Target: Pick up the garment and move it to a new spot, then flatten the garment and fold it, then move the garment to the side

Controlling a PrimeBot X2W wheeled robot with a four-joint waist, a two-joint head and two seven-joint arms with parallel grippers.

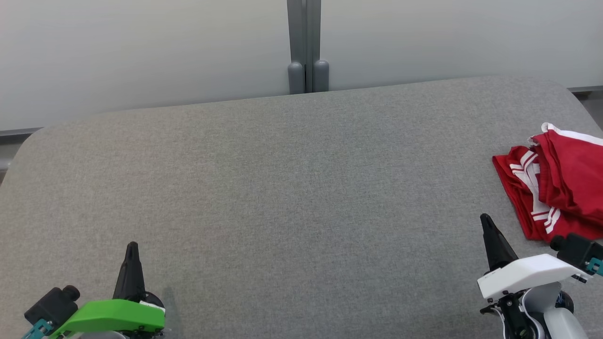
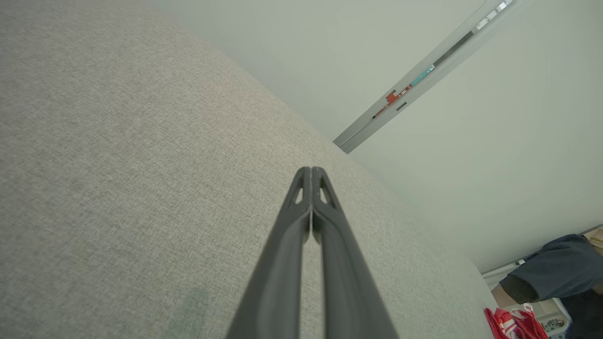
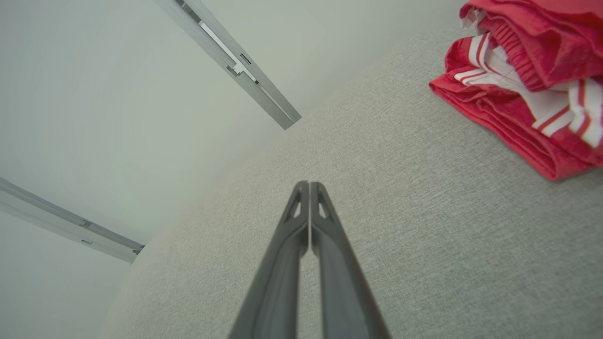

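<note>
The garment [image 1: 560, 183] is red with white stripes and lies bunched and folded at the right edge of the grey table [image 1: 282, 197]. In the right wrist view the garment [image 3: 527, 80] fills the upper right corner. My right gripper [image 1: 485, 221] is shut with nothing in it, hovering just left of and nearer than the garment; its tips [image 3: 309, 186] meet over bare fabric surface. At the lower left my left gripper [image 1: 132, 246] is shut and holds nothing, far from the garment. A sliver of the garment [image 2: 511, 325] appears low in the left wrist view, beyond the left gripper [image 2: 311, 170].
The table has rounded far corners and ends at a pale wall with a grey vertical post [image 1: 305, 47]. A person's dark sleeve [image 2: 551, 273] is at the far right beyond the table's edge.
</note>
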